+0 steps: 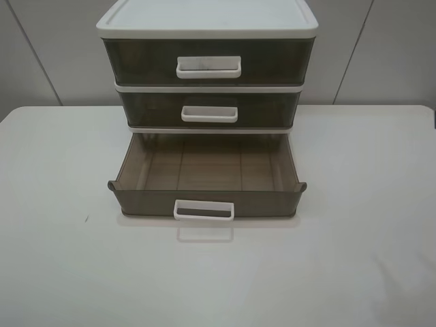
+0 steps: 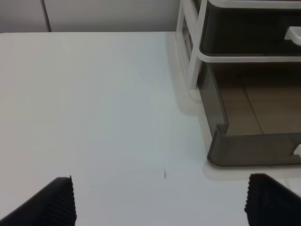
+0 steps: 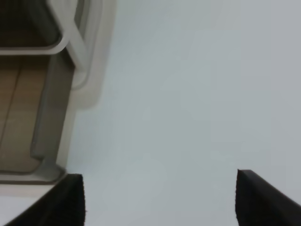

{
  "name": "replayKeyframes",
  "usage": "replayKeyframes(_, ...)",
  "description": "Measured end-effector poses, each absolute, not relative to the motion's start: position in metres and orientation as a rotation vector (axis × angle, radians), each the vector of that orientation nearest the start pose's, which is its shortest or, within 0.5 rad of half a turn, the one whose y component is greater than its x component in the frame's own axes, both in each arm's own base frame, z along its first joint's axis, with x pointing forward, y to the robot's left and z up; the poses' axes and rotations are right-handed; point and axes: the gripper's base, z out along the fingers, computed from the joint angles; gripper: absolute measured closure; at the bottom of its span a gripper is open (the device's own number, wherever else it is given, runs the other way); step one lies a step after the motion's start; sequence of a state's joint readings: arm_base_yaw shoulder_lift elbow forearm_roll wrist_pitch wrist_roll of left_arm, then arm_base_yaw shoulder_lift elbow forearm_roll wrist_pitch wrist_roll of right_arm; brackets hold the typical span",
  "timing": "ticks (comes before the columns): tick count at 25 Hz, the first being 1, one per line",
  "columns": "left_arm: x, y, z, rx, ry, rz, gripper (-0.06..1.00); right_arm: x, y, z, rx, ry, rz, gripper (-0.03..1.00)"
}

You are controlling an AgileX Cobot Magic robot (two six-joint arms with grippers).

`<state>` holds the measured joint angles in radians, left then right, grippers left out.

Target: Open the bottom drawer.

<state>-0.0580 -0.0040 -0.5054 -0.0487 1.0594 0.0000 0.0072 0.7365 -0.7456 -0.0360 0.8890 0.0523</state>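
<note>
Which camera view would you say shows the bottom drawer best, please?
The exterior high view: the whole bottom drawer is there, pulled out, with its handle and bare floor. The left wrist view catches only one front corner and side wall, the right wrist view only a blurred corner, with its side wall and part of the floor.

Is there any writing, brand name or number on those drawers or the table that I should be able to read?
None. The drawer unit, its bottom drawer and the table carry no readable words, labels, numbers or signs in any view.
</note>
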Motion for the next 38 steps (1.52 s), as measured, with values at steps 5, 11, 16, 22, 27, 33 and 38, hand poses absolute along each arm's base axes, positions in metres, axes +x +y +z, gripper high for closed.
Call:
replayKeyframes(5,-0.006,-0.004,0.279,0.061,2.033,-0.095,0.20,0.061,-0.008,0.344,0.049,2.171,-0.087,0.31)
replayKeyframes(11,-0.006,-0.004,0.279,0.061,2.033,-0.095,0.20,0.005,-0.011,0.341,0.076,2.079,-0.123,0.31)
replayKeyframes(16,-0.006,-0.004,0.279,0.061,2.033,-0.095,0.20,-0.017,-0.011,0.333,0.088,2.085,-0.106,0.31)
replayKeyframes(22,-0.006,-0.004,0.279,0.061,2.033,-0.095,0.20,-0.013,-0.011,0.306,0.077,2.045,-0.107,0.31)
replayKeyframes(27,-0.006,-0.004,0.279,0.061,2.033,-0.095,0.20,-0.009,-0.010,0.284,0.048,2.022,-0.119,0.31)
replayKeyframes(33,-0.006,-0.004,0.279,0.061,2.033,-0.095,0.20,-0.009,-0.008,0.284,0.010,2.022,-0.114,0.31)
replayKeyframes(38,-0.006,-0.004,0.279,0.061,2.033,-0.095,0.20,-0.009,-0.007,0.283,-0.010,2.022,-0.110,0.31)
